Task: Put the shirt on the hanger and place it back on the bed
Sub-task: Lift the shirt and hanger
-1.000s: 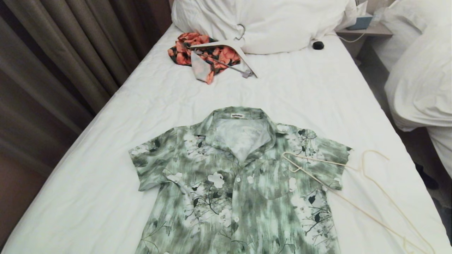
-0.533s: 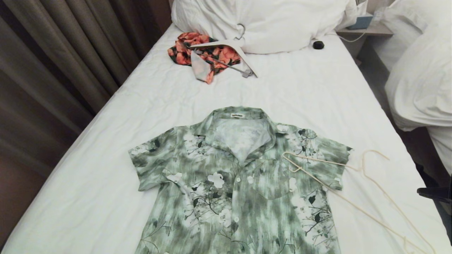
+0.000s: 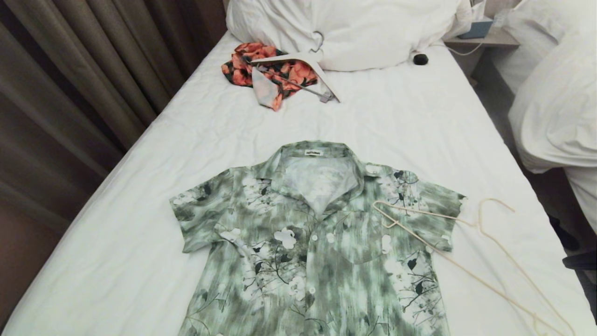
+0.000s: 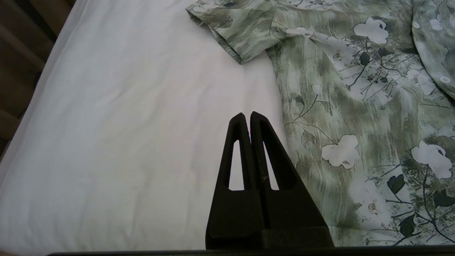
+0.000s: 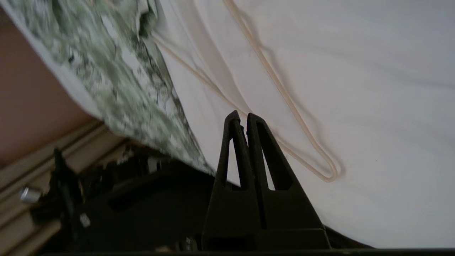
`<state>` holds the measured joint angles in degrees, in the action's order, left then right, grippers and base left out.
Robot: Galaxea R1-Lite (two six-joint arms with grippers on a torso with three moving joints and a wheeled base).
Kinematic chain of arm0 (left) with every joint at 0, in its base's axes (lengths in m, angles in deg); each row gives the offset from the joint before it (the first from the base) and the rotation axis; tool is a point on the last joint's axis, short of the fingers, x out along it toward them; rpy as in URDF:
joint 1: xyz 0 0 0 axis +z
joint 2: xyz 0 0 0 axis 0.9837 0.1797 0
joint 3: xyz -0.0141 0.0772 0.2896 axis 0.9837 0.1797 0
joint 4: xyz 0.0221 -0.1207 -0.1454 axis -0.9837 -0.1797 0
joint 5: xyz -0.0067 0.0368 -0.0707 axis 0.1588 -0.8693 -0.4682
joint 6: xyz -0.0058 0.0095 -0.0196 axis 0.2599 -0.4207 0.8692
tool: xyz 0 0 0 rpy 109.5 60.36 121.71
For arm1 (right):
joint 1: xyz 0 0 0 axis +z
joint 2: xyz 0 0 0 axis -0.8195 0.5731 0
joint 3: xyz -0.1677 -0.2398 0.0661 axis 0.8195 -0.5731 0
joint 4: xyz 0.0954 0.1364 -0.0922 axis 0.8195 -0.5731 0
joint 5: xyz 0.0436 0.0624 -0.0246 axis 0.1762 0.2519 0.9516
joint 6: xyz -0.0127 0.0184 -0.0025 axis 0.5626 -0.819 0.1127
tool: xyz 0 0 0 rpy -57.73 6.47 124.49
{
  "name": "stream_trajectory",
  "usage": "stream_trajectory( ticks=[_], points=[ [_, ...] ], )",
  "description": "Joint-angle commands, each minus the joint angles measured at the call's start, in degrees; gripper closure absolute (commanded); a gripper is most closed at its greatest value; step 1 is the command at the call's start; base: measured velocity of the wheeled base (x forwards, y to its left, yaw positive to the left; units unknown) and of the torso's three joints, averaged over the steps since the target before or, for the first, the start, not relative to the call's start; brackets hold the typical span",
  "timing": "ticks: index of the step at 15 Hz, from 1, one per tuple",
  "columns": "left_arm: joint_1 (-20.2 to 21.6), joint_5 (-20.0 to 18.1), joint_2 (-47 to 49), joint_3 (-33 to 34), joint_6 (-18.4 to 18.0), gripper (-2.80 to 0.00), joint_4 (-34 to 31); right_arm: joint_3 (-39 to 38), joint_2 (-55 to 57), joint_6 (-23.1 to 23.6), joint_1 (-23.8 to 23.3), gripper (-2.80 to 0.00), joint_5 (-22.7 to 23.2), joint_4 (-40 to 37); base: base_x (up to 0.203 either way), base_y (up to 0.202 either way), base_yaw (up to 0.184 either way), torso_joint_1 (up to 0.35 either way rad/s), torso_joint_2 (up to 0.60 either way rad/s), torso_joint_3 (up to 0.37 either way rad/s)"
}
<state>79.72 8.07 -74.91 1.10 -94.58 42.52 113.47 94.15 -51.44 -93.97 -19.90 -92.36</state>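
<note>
The green-and-white floral shirt [image 3: 317, 242] lies flat and face up on the bed [image 3: 401, 121], collar toward the pillows. The cream wire hanger [image 3: 476, 223] lies partly across the shirt's right sleeve, its hook on the sheet. My left gripper [image 4: 247, 114] is shut and empty over bare sheet [image 4: 124, 124], beside the shirt [image 4: 355, 89]. My right gripper [image 5: 241, 115] is shut and empty, hovering near the bed's foot corner just short of the hanger [image 5: 328, 174], with the shirt [image 5: 117, 81] to one side. A dark part of the right arm [image 3: 580, 260] shows at the head view's right edge.
An orange-and-black garment [image 3: 270, 70] with a thick white hanger [image 3: 298, 58] lies near the pillows [image 3: 345, 28]. A small black object [image 3: 420, 59] sits beside them. Another bed with a duvet [image 3: 555, 102] stands at the right, curtains [image 3: 70, 93] at the left.
A dark part of the right arm has come into the head view at its right edge and now sits a little lower there. Shirt and hanger have not moved.
</note>
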Motion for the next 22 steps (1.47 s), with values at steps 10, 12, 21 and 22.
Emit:
stream_trajectory(
  ticks=[10, 12, 21, 22],
  points=[
    [0.0, 0.0, 0.0, 0.0, -0.1, 0.0, 0.0, 3.6, 8.9, 12.9, 2.4, -2.8, 5.8, -2.3, 0.0, 0.0, 0.0, 0.0, 0.0, 0.0],
    [0.0, 0.0, 0.0, 0.0, -0.1, 0.0, 0.0, 3.8, 10.2, 13.4, 4.7, -2.8, 6.5, -2.3, 0.0, 0.0, 0.0, 0.0, 0.0, 0.0],
    [0.0, 0.0, 0.0, 0.0, -0.1, 0.0, 0.0, 6.6, 17.3, 23.8, 9.6, -2.8, 13.4, -2.8, 0.0, 0.0, 0.0, 0.0, 0.0, 0.0],
    [0.0, 0.0, 0.0, 0.0, -0.1, 0.0, 0.0, 6.9, 17.3, 23.9, 10.2, -2.8, 13.8, -2.8, 0.0, 0.0, 0.0, 0.0, 0.0, 0.0]
  ],
)
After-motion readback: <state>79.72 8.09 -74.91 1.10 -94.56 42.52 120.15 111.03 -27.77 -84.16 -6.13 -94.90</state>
